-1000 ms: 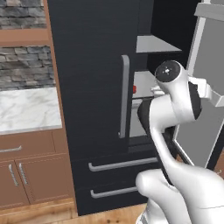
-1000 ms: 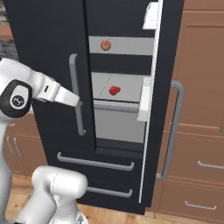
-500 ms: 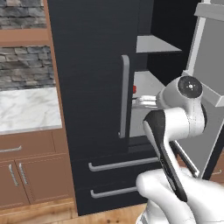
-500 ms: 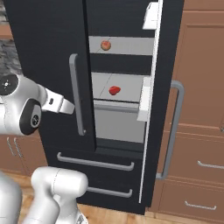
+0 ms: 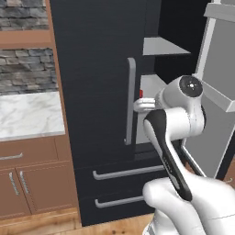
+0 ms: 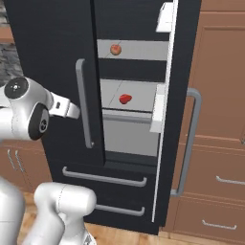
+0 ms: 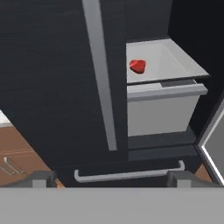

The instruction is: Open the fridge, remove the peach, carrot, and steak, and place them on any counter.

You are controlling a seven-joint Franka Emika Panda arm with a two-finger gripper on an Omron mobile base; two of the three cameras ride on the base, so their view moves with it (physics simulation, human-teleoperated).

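Observation:
The near-black fridge (image 5: 92, 69) has its left door shut and its right door (image 6: 179, 95) swung open. A round pinkish peach (image 6: 115, 49) sits on an upper grey shelf. One shelf lower lies the red steak (image 6: 125, 99), above a pale drawer; it also shows as steak (image 7: 138, 65) and as a red sliver of steak (image 5: 141, 93) behind the door edge. The carrot is hidden. My gripper (image 6: 73, 112) hangs in front of the left door's bar handle (image 6: 84, 103), apart from it, gripper (image 7: 111, 178) open and holding nothing.
White marble counter (image 5: 27, 114) on brown cabinets lies left of the fridge. Tall brown cabinets (image 6: 222, 95) stand right of it, behind the open door. Grey drawer handles (image 6: 105, 178) run across the fridge's lower front. My own arm (image 5: 176, 119) blocks much of the opening.
My arm has folded: the wrist joint swung right and down in the left view, and the hand drew back a little from the fridge opening. Fridge and food have not moved.

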